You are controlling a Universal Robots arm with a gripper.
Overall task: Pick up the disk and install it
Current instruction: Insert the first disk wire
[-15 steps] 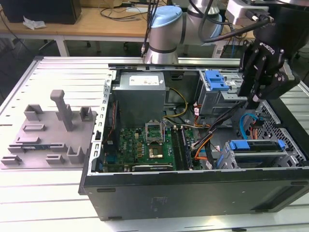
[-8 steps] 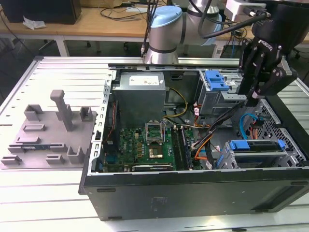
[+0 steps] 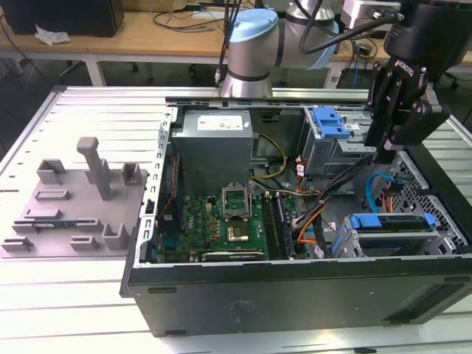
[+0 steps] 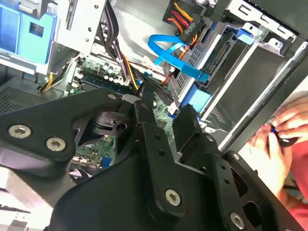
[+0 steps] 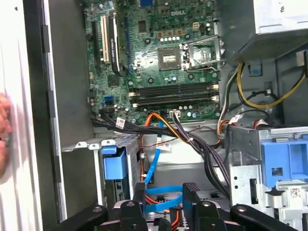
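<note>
The disk (image 3: 391, 223), silver with a blue frame, lies in the drive cage at the front of the open computer case, towards the exterior view's right. In the second wrist view the disk (image 4: 219, 55) sits in that cage with orange and blue cables plugged near it. The first wrist view shows the disk's blue frame end (image 5: 114, 166) in the cage. My gripper (image 3: 385, 155) hangs above the case, over the gap between the two cages. The gripper (image 5: 164, 188) is open, with nothing between its black fingers (image 4: 144, 113).
A second cage with a blue bracket (image 3: 330, 122) stands at the back of the case. The motherboard (image 3: 221, 221) and power supply (image 3: 214, 136) fill the case's other side. A grey fixture plate (image 3: 74, 199) lies at the exterior view's left. A person's hand (image 4: 284, 127) is beside the case.
</note>
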